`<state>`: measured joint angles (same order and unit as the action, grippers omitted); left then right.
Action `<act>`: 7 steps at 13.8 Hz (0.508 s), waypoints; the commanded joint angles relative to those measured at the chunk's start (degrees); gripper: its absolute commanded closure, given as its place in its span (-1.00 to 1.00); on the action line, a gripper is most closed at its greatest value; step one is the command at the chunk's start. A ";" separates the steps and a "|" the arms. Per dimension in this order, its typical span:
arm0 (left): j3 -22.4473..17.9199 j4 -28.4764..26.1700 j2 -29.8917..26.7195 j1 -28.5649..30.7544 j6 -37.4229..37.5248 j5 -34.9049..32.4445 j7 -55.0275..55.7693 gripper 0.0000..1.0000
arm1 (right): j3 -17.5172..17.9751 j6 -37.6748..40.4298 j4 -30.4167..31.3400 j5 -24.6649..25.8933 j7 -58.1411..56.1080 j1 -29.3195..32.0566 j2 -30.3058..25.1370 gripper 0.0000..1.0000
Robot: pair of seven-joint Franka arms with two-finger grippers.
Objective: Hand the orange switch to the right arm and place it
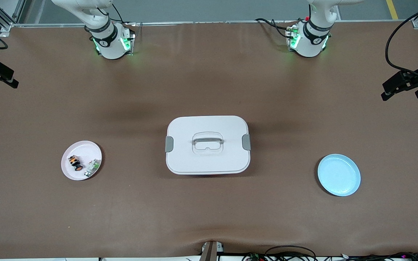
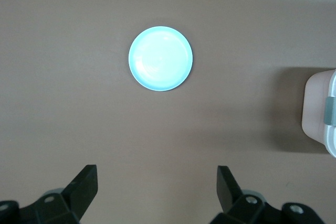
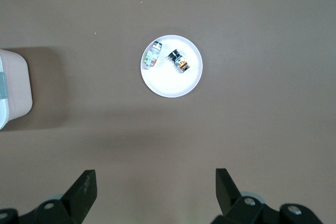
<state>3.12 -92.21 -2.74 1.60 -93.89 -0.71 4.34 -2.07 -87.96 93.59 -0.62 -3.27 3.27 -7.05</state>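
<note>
- The right gripper (image 3: 152,190) hangs high over bare brown table (image 1: 209,210) near the right arm's end, its two black fingers (image 3: 84,187) spread wide apart with nothing between them; the right arm (image 1: 103,32) is moving, its base at the table's edge farthest from the front camera.
- A pink plate (image 1: 72,172) sits toward the right arm's end of the table, nearer the front camera than that arm's base.
- The orange switch (image 1: 75,163) lies on this plate, a small black body with orange pieces; in the right wrist view the orange switch (image 3: 178,61) shows apart from any finger.
- Just beside it on the same plate lies a small white-and-green part (image 1: 92,167), not touching the switch.
- No lettering on either small part can be read.
- A white lidded box (image 1: 208,145) stands at the middle of the table, with a recessed handle in its lid and a grey latch (image 1: 169,144) on each short side; no brand mark shows on it.
- A light blue plate (image 1: 339,175) lies toward the left arm's end, a little nearer the front camera than the box, with nothing on it.
- The left gripper (image 2: 157,190) hangs over bare table near that blue plate, fingers (image 2: 86,184) wide apart and holding nothing; the left arm (image 1: 314,32) waits.
- Small round marks on both arm bases are too small to read.
</note>
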 commanded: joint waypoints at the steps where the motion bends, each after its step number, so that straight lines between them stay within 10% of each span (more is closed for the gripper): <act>1: 0.21 1.42 0.98 -0.11 0.37 0.62 -1.00 -1.00 | 0.40 -1.16 3.09 0.80 0.90 0.16 -2.53 -1.00; 7: 3.99 1.51 0.98 -0.02 0.37 0.01 -0.91 -1.00 | 0.40 -0.11 2.83 0.53 0.90 0.25 -2.26 -1.00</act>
<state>6.91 -91.93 -2.23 1.28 -93.89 -0.71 4.33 -2.04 -88.05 95.78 -0.62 -3.27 3.26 -8.46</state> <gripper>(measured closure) 0.000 0.000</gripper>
